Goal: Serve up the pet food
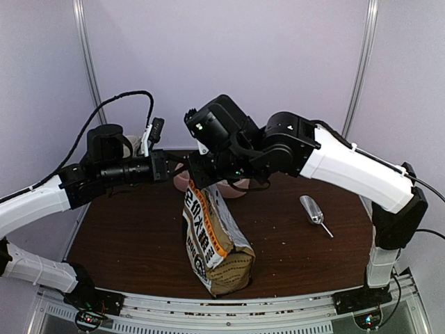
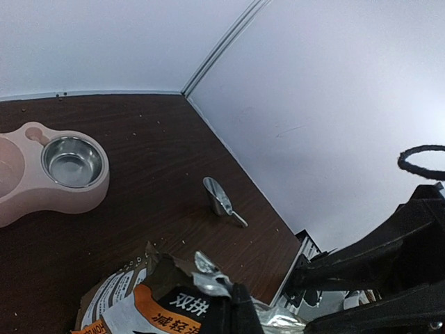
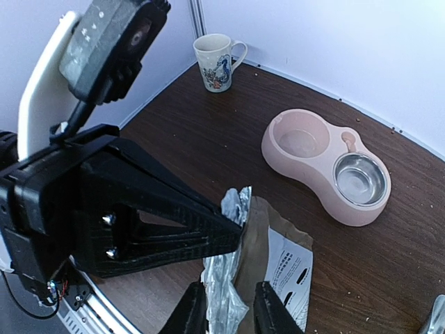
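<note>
Right pincer [image 3: 231, 316] up close: fingers parted, straddling the bag's silver lining [image 3: 222, 292], nothing clamped. Left pincer [image 3: 235, 233] is clenched on the torn top edge of the tan bag [image 3: 281, 268], which stands upright on the table [image 3: 201, 139]. Pet food? Can't see it, the bag's mouth hides the inside. Beyond, the pink double bowl [image 3: 306, 177] sits well apart. A metal scoop [image 1: 314, 209] lies off to my right.

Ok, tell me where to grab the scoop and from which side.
Take the scoop by its thin handle, coming straight down from above with the right fingers across it. It lies flat on the table, handle pointing toward the near right, and the rounded bowl looks too wide to pinch.
</note>
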### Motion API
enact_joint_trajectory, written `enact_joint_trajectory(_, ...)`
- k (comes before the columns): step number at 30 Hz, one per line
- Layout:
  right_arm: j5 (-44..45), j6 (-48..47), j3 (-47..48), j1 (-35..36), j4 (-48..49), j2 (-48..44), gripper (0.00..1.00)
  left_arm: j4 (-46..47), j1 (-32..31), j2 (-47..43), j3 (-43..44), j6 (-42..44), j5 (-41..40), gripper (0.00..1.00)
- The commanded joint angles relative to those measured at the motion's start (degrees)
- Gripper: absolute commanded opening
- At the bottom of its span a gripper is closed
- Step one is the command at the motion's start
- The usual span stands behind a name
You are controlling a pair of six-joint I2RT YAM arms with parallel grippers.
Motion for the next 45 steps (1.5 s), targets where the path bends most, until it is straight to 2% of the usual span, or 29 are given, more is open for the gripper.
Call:
enact_joint_trajectory(1, -1.22, -0.94, 0.21, -0.16, 1.09, -1.9, 0.27, 2.6, -1.23, -0.79, 1.99, 2.35, 2.62, 0.0)
enact_joint_trajectory(38, 3.24, 1.36, 2.94, -0.53, -7.89, 4.78, 0.19, 1.69, -1.58, -1.82, 2.21, 1.93, 1.04, 0.0)
enact_joint_trajectory(45, 1.25, -0.35, 3.31, -0.57, -8.29, 5.77, 0.18, 1.74, -1.58, -1.44, 2.74, 2.16, 1.19, 0.0)
